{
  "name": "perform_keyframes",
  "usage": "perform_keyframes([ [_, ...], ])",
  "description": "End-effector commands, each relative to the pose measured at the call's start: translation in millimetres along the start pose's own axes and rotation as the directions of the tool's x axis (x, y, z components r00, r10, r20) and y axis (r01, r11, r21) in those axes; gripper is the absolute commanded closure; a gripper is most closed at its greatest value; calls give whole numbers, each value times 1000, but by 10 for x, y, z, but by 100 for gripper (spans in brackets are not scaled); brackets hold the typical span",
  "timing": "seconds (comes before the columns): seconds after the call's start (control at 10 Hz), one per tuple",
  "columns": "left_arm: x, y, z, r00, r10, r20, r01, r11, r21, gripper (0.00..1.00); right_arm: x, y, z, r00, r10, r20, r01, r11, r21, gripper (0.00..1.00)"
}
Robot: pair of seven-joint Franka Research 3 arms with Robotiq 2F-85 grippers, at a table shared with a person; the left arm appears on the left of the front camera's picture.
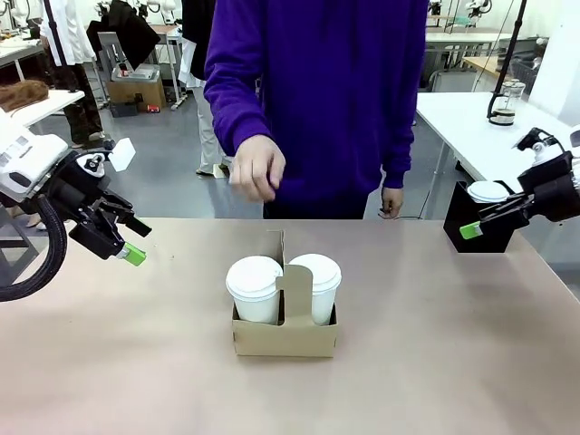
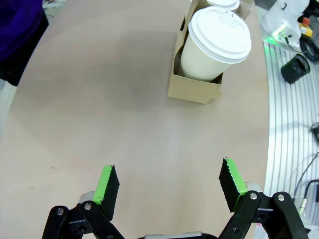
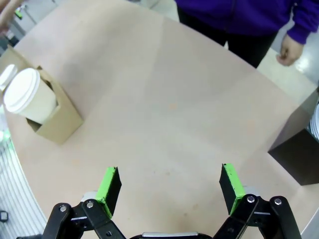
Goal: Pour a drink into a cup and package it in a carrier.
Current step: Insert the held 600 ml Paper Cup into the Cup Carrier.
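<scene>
The brown cardboard carrier (image 1: 284,337) stands mid-table with its handle upright. Two white paper cups with white lids sit in its holes, one on the left (image 1: 254,288) and one on the right (image 1: 315,285). My left gripper (image 1: 136,238) hovers open and empty over the table's left side, well clear of the carrier. In the left wrist view the gripper (image 2: 169,188) faces the carrier (image 2: 192,89) and the nearer cup (image 2: 214,47). At the right edge my right gripper (image 1: 478,222) is open too; in its wrist view this gripper (image 3: 169,186) holds nothing. No liquid is visible in the lidded cups.
A person in a purple top stands at the far side, one hand (image 1: 256,168) raised above the table. A black box (image 1: 471,237) with a stack of white lids in it sits at the right edge. A glass jug (image 1: 504,101) stands on the white table behind.
</scene>
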State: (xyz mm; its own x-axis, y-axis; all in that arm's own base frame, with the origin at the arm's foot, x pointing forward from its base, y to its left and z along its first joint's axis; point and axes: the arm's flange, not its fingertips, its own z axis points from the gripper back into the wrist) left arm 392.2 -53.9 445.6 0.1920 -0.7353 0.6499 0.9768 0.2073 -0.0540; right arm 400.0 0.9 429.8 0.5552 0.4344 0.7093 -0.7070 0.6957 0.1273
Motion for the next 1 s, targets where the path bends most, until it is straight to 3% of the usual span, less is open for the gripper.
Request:
perform_keyframes([
  [0.0,-1,-2,-1,1000,-2,22,3,1000,-7,0,-25,3,2,1000,1,-7,-1,1000,8,0],
  [0.9,-1,-2,-1,1000,-2,22,3,1000,-7,0,-25,3,2,1000,1,-7,-1,1000,8,0],
])
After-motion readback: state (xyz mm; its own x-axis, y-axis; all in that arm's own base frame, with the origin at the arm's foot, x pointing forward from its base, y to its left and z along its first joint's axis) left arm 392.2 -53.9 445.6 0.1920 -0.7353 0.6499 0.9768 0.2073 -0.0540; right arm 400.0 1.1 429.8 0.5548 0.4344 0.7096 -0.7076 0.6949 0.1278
